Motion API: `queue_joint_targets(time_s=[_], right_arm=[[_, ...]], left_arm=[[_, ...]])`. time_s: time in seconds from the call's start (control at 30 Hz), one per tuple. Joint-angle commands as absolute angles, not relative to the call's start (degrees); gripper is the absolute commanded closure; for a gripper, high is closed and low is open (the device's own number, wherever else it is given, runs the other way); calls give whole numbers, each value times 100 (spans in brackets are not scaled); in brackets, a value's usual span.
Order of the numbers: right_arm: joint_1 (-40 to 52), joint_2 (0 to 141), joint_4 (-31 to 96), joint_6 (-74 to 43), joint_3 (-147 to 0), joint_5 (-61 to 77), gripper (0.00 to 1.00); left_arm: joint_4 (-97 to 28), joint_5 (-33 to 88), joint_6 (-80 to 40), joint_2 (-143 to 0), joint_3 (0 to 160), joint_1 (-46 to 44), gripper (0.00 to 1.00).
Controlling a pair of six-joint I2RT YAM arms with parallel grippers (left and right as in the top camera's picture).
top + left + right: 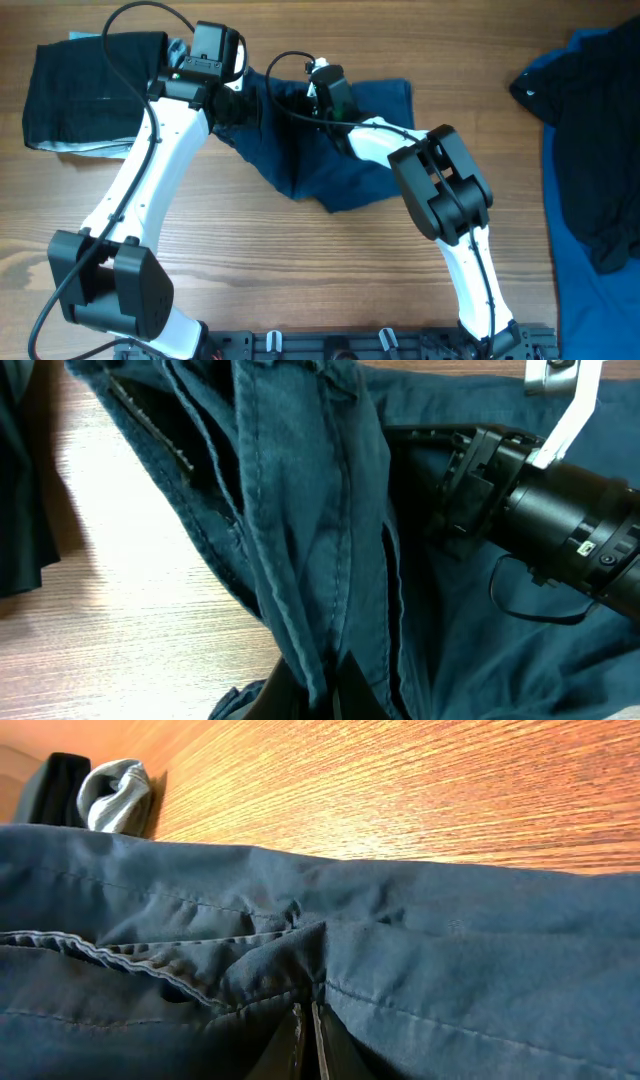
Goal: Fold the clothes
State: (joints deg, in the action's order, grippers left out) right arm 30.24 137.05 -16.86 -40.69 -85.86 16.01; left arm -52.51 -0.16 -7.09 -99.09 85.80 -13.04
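Note:
The navy-blue shorts [330,165] lie bunched at the table's upper middle. My left gripper [232,95] is shut on a fold of them near their left edge; in the left wrist view the fabric [300,530] is pinched between the jaws [322,690] and hangs in folds. My right gripper [318,88] is shut on the shorts' upper edge; the right wrist view shows the jaws [308,1040] closed on a seam of the cloth [450,970]. The right arm's wrist [560,520] shows in the left wrist view.
A folded black garment [90,90] lies at the upper left, also showing in the right wrist view [60,785] with a grey-white item [115,792]. A blue and black pile of clothes [590,160] lies at the right edge. Bare wood [300,270] lies in front.

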Motion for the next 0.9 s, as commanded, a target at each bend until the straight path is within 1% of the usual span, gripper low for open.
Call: queue_joint_targets(time_s=[0.0, 0.07, 0.13, 0.2, 0.23, 0.33, 0.4, 0.57, 0.7, 0.8, 0.87], right_arm=[[2961, 13670, -1684, -4040, -8626, 1546, 96], [2829, 13150, -1472, -3677, -8626, 1634, 96], [2615, 12401, -635, -3393, -8626, 1627, 96], [2355, 11679, 825, -2626, -8626, 1599, 95], [2211, 11336, 1737, -2296, -8626, 1291, 96], [1778, 10884, 3852, -1802, -8626, 191, 96], [1494, 10932, 4718, -1800, -8412, -316, 96], [1057, 11041, 3907, -1949, -7094, -366, 96], [858, 11041, 3208, -1859, -6401, -211, 96], [858, 11041, 3022, -2309, -6029, -204, 96], [858, 11041, 3002, -2305, -6029, -25, 96]], left_arm=[[-5242, -12, -615, -9706, 8702, -1330, 96], [-5242, -12, -593, -9706, 8702, -1330, 96], [-5238, -10, -440, -9706, 8702, -1330, 96], [-5229, -8, -379, -9706, 8702, -1330, 96], [-5218, -8, -357, -9706, 8702, -1341, 96], [-5218, -10, -268, -9706, 8702, -1417, 96], [-5216, -38, -165, -9706, 8713, -1564, 96], [-5264, -163, -16, -9706, 8858, -1946, 96], [-5260, -268, 89, -9706, 8895, -2342, 96], [-5249, -268, 89, -9708, 8895, -2724, 96], [-5183, -266, 84, -9708, 8895, -2893, 96]])
